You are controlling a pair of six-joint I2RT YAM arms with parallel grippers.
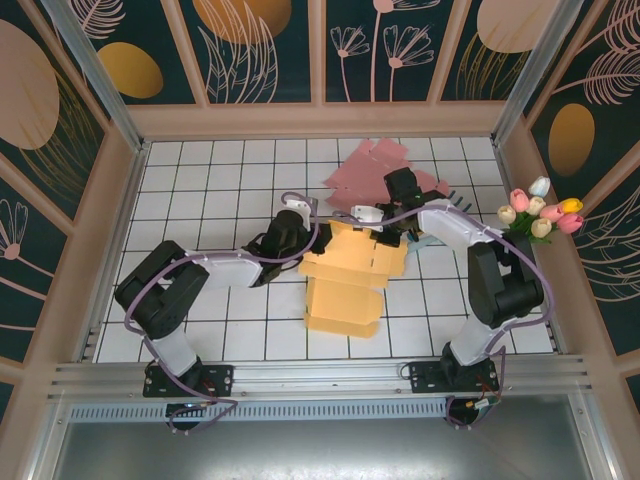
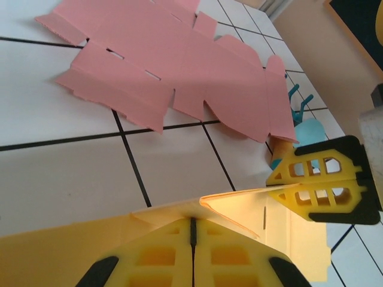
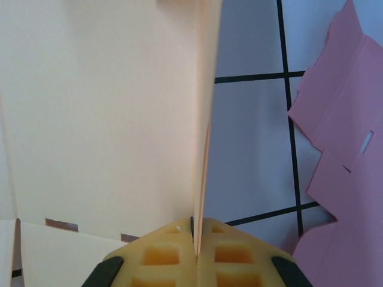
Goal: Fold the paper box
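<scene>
The white tiled surface [image 1: 220,320] runs out from the arm bases to walls of dark floral panels. At its middle, between both arms, lies the yellow paper box [image 1: 345,290], partly folded. My left fingers [image 2: 158,257] are clenched on a raised flap at its left side. My right fingers [image 3: 158,254] pinch an upright panel at its far right. Beyond lies a flat pink sheet [image 1: 375,165], a teal object [image 2: 308,128] just beside it. Tulips [image 1: 540,212] stand by the right wall.

Teal object [image 2: 308,128] half hidden behind right fingers [image 2: 281,177], perhaps clip; pink sheet [image 2: 179,66] cropped at top.
</scene>
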